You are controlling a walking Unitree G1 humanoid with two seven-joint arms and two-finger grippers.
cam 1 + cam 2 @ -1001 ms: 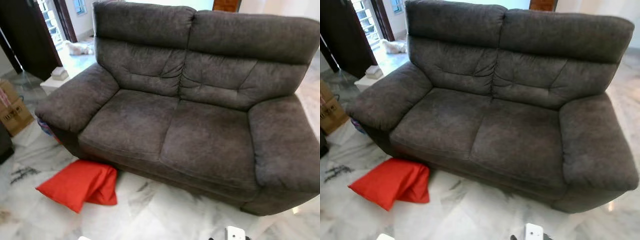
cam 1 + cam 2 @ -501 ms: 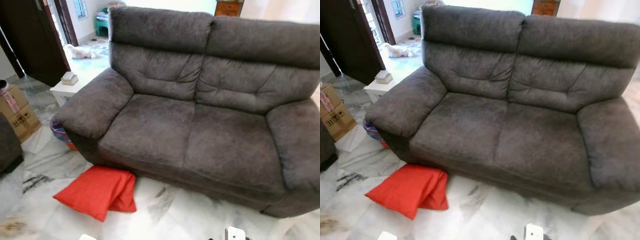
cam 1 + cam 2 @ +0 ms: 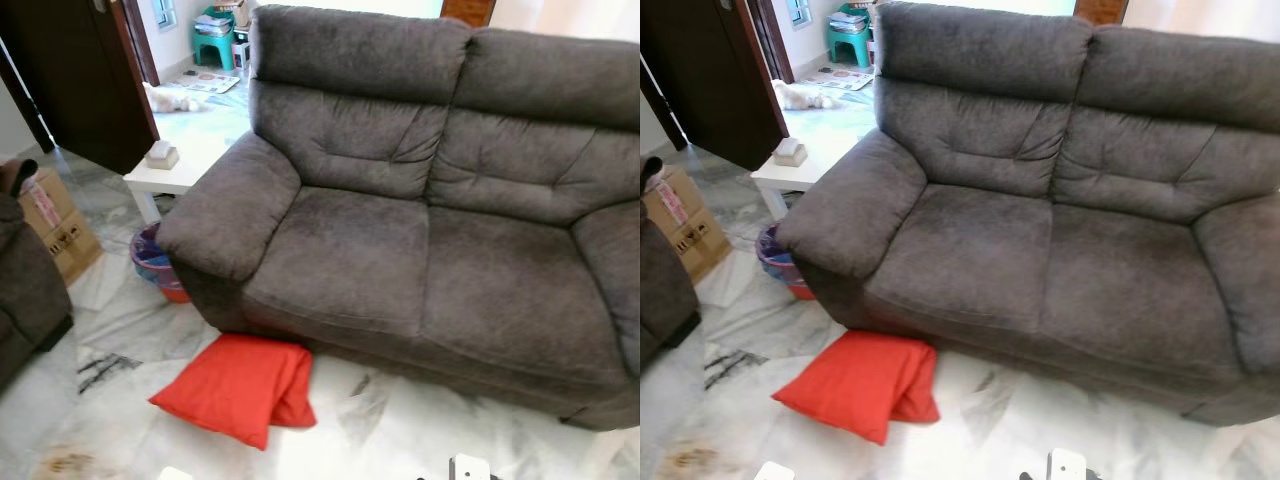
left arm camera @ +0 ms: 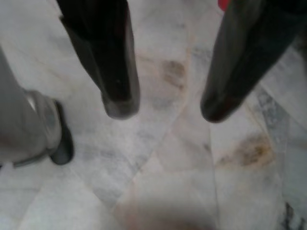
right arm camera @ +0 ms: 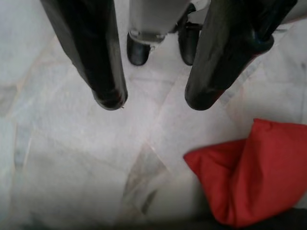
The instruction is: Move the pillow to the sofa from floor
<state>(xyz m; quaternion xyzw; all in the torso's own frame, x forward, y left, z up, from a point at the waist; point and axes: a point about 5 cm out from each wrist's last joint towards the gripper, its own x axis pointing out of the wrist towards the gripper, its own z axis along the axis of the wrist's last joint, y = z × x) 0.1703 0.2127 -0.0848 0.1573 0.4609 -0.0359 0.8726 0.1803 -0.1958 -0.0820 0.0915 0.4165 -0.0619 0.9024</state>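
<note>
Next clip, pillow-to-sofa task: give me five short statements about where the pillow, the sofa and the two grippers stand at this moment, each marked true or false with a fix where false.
1. The red pillow lies on the marble floor against the front of the sofa. True.
2. The pillow sits on a sofa seat cushion. False: both seat cushions are bare; the pillow is on the floor.
3. The right gripper is open above the floor, with the pillow near it but not between its fingers. True.
4. The left gripper is shut on the pillow. False: it is open over bare marble.
5. A white side table stands beside the sofa's armrest. True.
</note>
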